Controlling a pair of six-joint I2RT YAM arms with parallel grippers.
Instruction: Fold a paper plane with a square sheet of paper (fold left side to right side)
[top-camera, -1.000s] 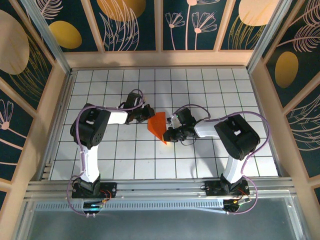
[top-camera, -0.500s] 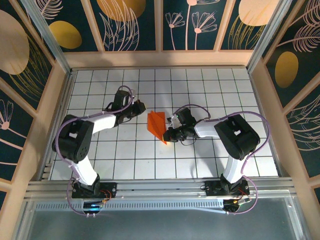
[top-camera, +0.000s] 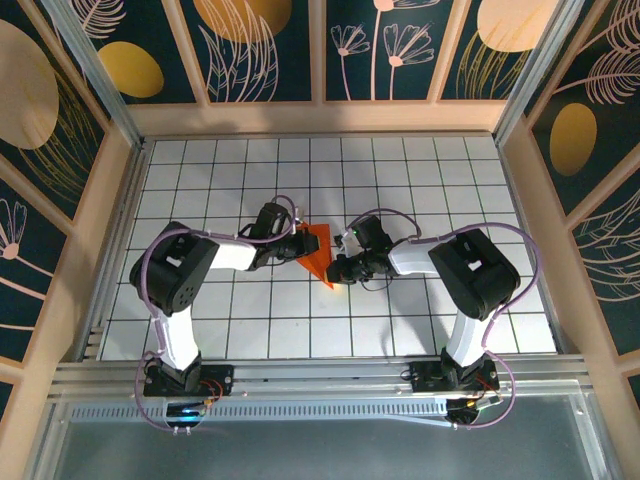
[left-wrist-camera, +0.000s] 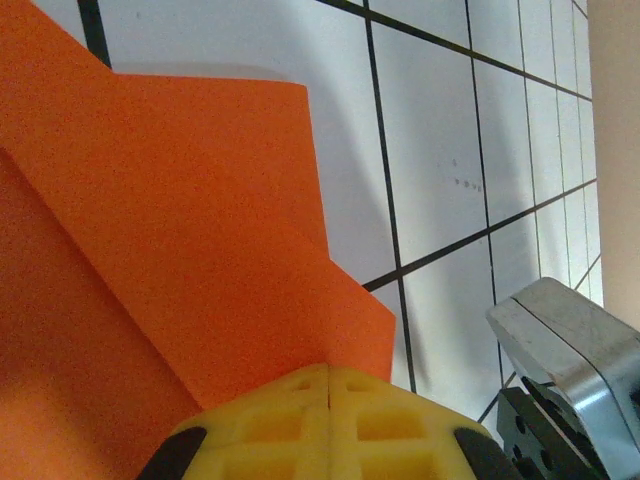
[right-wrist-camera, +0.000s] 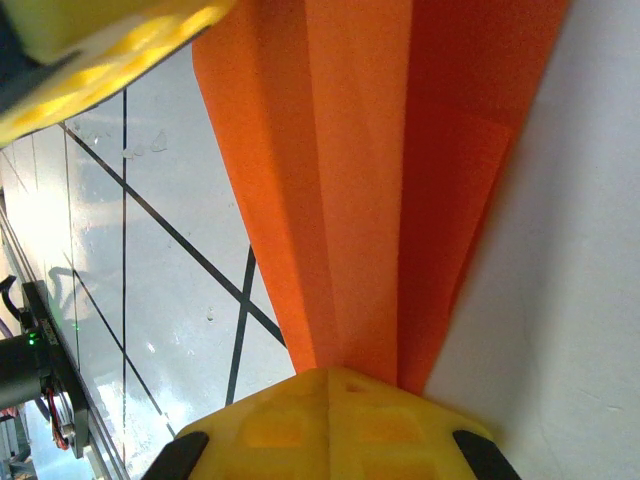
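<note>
Paper, a creased orange wedge, lies mid-table, point toward the near edge, between the two grippers. Left gripper is at its left edge, fingers closed together, tips on the sheet. Right gripper is pinched shut on the pointed end.

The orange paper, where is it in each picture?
Top view: the paper lies in the middle of the table.
Left wrist view: the paper covers the left side, from top to bottom.
Right wrist view: the paper runs from the top centre, narrowing toward the bottom.
Shared landmark: the table's black grid lines, next to the paper in every view.
</note>
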